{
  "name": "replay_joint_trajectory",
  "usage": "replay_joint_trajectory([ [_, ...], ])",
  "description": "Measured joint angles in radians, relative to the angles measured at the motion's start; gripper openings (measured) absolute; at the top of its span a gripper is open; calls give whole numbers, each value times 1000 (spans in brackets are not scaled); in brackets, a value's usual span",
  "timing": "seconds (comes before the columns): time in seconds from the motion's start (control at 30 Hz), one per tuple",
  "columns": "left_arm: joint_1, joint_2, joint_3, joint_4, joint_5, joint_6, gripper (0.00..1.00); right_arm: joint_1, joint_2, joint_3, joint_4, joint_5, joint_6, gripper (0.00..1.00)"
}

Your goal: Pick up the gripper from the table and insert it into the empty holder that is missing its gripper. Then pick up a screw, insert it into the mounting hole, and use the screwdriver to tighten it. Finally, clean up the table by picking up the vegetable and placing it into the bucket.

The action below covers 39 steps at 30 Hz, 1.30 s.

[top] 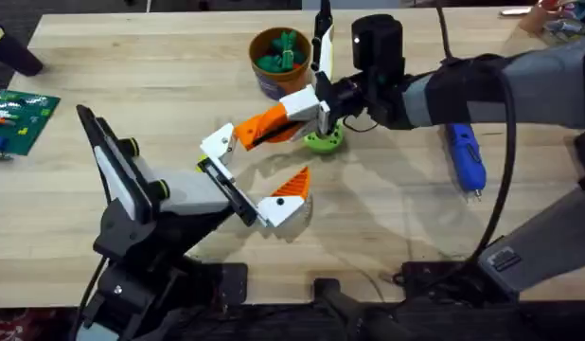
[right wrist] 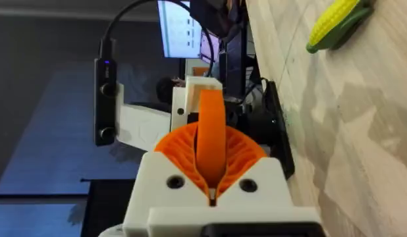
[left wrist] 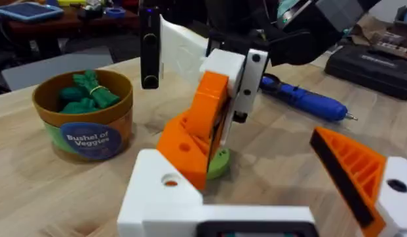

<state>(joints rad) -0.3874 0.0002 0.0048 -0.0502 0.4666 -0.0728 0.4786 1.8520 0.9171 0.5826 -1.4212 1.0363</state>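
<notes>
My right gripper (top: 310, 109) is shut on the gripper (top: 259, 125), an orange ribbed wedge whose white block (left wrist: 161, 191) sits at the end of the holder (top: 226, 185). That black rail on my left arm carries one orange finger (top: 292, 182) at its other end. My left gripper (left wrist: 269, 171) stands open with nothing between. In the right wrist view the orange pads (right wrist: 240, 151) clamp the wedge (right wrist: 210, 125). A lime-green screw holder lies under the right gripper. The bucket (top: 264, 71) holds green vegetables. The blue screwdriver (top: 466, 156) lies at the right. No screw is in view.
A green circuit board (top: 23, 118) lies at the table's left edge. A black case (left wrist: 375, 66) sits behind the screwdriver (left wrist: 309, 102). A yellow corn cob with a green husk (right wrist: 335, 23) lies on the wood. Bare table lies at the back left.
</notes>
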Motion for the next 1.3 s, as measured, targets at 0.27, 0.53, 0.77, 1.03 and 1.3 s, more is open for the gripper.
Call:
replay_joint_trajectory([
  [0.27,0,0,1,7,1,12,988,1,-38,-1,-10,6,-17,30],
  [0.53,0,0,1,0,0,12,988,32,-39,-4,-37,6,-19,29],
  [0.77,1,0,1,-1,-19,9,988,61,-39,-4,-36,22,-20,30],
  [1.03,9,0,1,-4,-59,-6,988,82,-39,-4,-29,74,-23,31],
  [1.3,19,0,1,-6,-65,-15,988,94,-39,-4,-25,94,-46,29],
])
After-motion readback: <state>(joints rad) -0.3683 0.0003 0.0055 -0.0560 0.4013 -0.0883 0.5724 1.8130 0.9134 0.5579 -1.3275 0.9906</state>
